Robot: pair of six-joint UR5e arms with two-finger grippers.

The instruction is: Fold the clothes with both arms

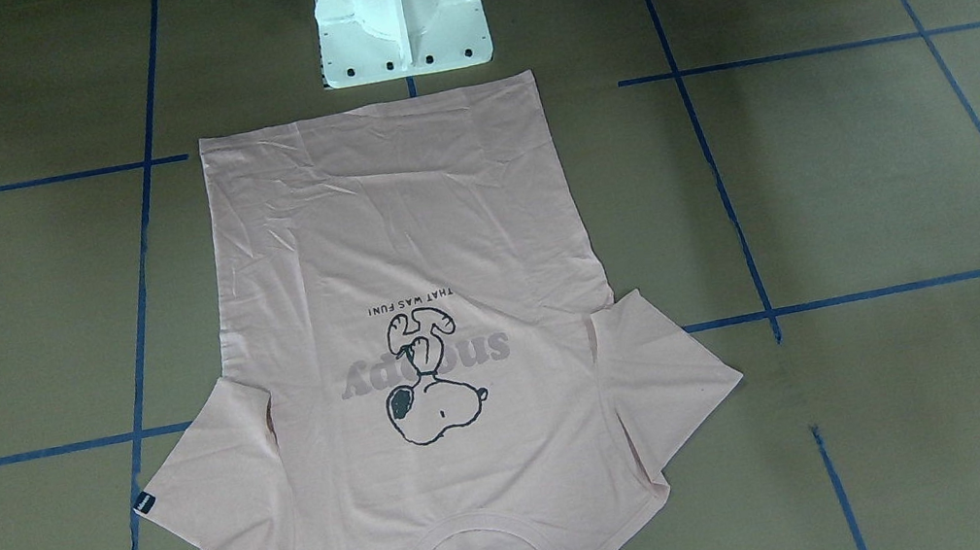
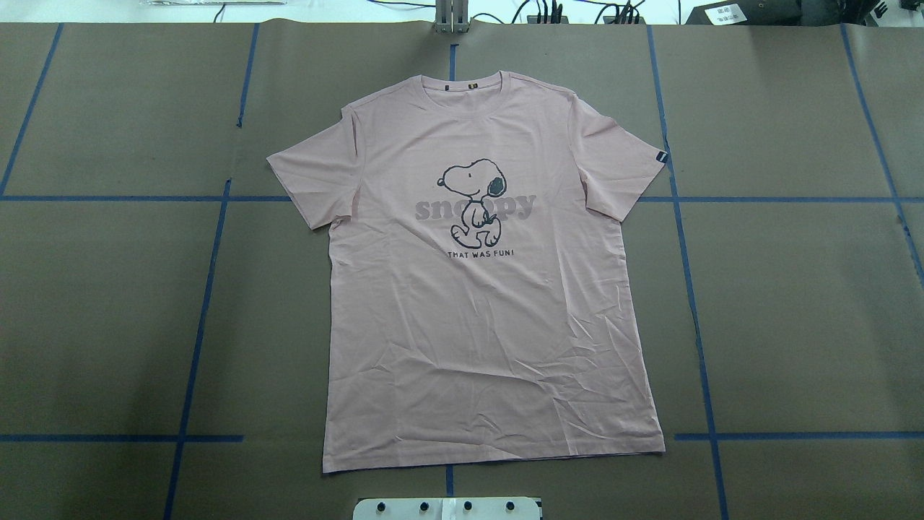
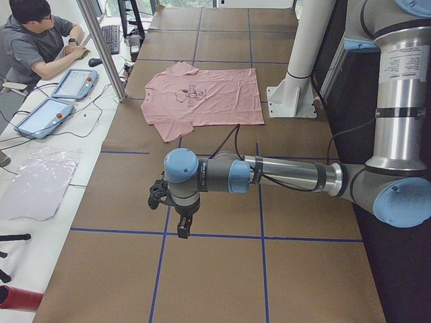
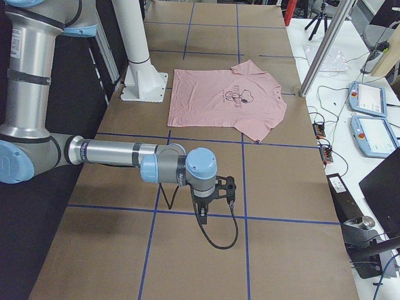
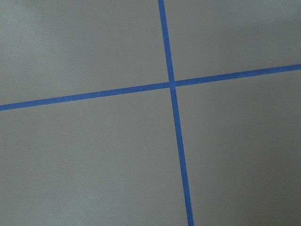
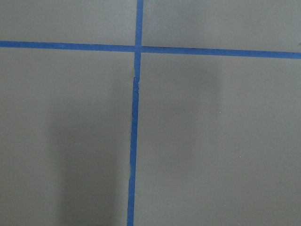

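The pale pink Snoopy T-shirt [image 2: 491, 325] lies flat and spread out, print side up, in the middle of the table, with its collar away from the robot and both sleeves out. It also shows in the front-facing view [image 1: 404, 229] and in both side views [image 3: 202, 101] [image 4: 219, 100]. My left gripper [image 3: 180, 229] hangs over bare table far from the shirt, toward the table's left end. My right gripper [image 4: 201, 215] hangs over bare table toward the right end. I cannot tell whether either is open or shut. Both wrist views show only brown table and blue tape.
The white pedestal base [image 1: 400, 14] stands at the shirt's hem edge. Blue tape lines [image 2: 195, 347] form a grid on the brown table. A seated operator [image 3: 40, 40] and teach pendants [image 3: 40, 118] are beyond the far edge. The same pendants [image 4: 369, 112] show in the right view.
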